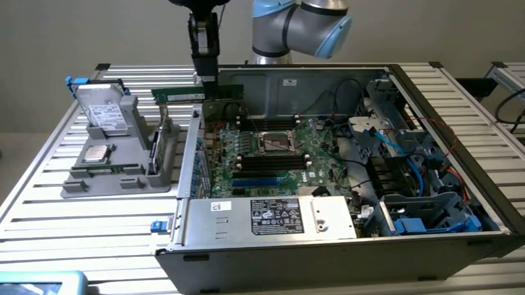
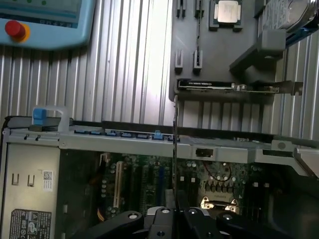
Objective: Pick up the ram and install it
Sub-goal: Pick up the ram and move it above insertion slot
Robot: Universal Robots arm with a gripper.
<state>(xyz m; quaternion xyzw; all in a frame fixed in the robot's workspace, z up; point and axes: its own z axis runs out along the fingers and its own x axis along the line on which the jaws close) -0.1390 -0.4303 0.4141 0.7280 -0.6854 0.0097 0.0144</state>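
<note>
One pincer (image 1: pixel 209 83), closed on the ram (image 1: pixel 176 95), holds the green stick level and edge-down (probably so it can drop in straight) over the rim of the open computer case (image 1: pixel 328 258).

One ram (image 1: pixel 176 95), one gripper (image 1: pixel 206 83), one arm (image 1: pixel 303 24), one open case (image 1: pixel 328 258), one motherboard (image 1: pixel 246 147), one power supply (image 1: pixel 279 216), one grey tray (image 1: pixel 107 181), one processor chip (image 1: pixel 97 153), one hard drive (image 1: pixel 105 114), one card (image 2: pixel 227 86), one pendant (image 2: pixel 45 25), one red button (image 2: pixel 15 30), one slatted table (image 1: pixel 82 215)
</note>
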